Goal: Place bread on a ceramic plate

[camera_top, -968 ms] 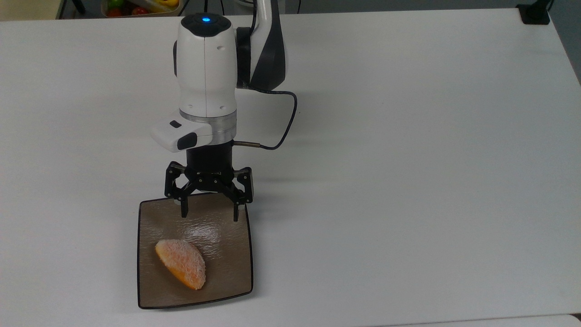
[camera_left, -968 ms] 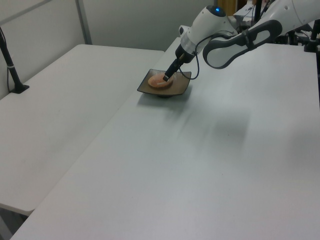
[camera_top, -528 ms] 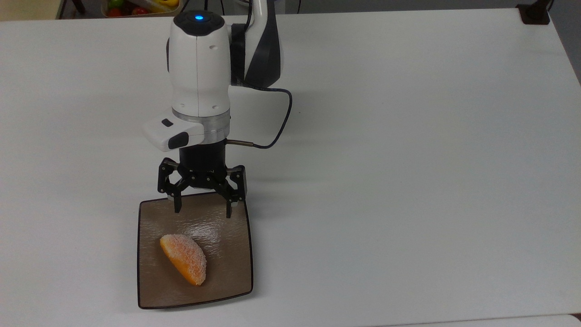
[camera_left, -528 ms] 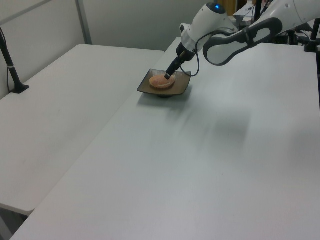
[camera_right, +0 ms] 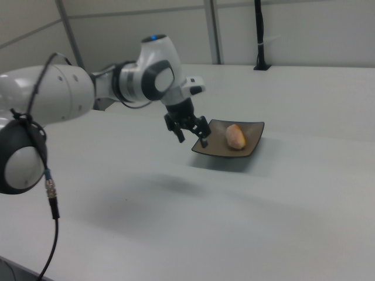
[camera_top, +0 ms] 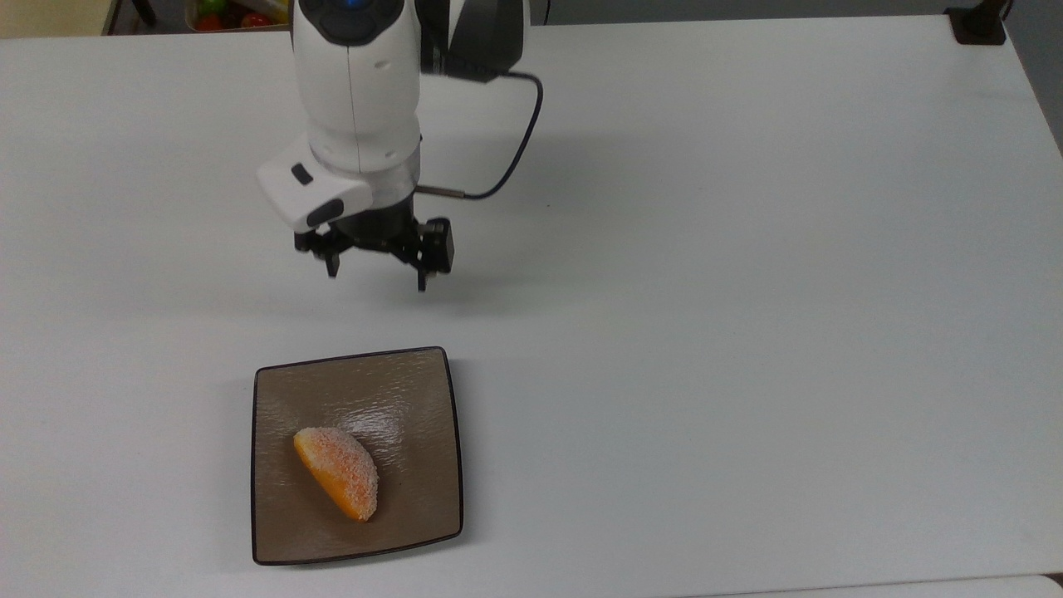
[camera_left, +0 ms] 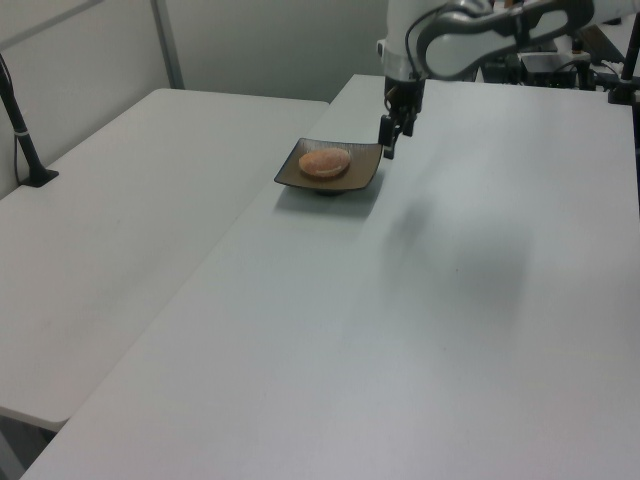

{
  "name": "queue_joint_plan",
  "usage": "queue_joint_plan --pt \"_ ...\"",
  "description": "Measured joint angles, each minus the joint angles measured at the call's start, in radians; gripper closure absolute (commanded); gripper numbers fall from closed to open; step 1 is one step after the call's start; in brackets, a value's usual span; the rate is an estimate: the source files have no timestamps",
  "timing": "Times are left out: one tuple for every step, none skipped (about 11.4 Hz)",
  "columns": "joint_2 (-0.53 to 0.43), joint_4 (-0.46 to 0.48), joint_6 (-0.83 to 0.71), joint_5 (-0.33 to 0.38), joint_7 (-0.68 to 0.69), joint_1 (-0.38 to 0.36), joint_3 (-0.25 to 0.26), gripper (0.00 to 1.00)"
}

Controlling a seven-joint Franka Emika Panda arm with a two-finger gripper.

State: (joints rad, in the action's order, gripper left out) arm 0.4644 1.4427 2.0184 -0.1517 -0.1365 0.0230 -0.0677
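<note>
Fingers (camera_top: 378, 278) wide open — empty

The white arm (camera_right: 70, 93) reaches in from the right view's left, its black pincer (camera_right: 192, 137) pointing down above the pale bench (camera_right: 176, 222) with both fingers spread and nothing between them. Just to the pincer's right in the right view sits the square brown plate (camera_right: 249, 143), and the orange bread (camera_right: 235, 136) lies on it, apart from the fingers.
</note>
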Motion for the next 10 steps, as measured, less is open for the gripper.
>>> queue_joint_plan --pt "-0.036 0.001 -0.085 0.01 0.011 0.001 -0.006 0.0" --pt "-0.07 0.004 -0.166 0.018 0.045 0.001 -0.011 0.0" --pt "-0.106 0.007 -0.242 0.024 0.091 0.001 -0.013 0.0" --pt "-0.142 0.014 -0.296 0.03 0.122 0.001 -0.013 0.0" --pt "-0.188 0.032 -0.322 0.053 0.137 0.002 -0.013 0.0" --pt "-0.235 0.059 -0.326 0.079 0.14 0.002 -0.014 0.0" --pt "-0.287 0.089 -0.326 0.105 0.14 0.001 -0.014 0.0" --pt "-0.335 0.114 -0.327 0.132 0.14 0.001 -0.015 0.0" --pt "-0.38 0.138 -0.327 0.154 0.14 0.001 -0.015 0.0" --pt "-0.416 0.16 -0.327 0.163 0.14 0.001 -0.015 0.0"
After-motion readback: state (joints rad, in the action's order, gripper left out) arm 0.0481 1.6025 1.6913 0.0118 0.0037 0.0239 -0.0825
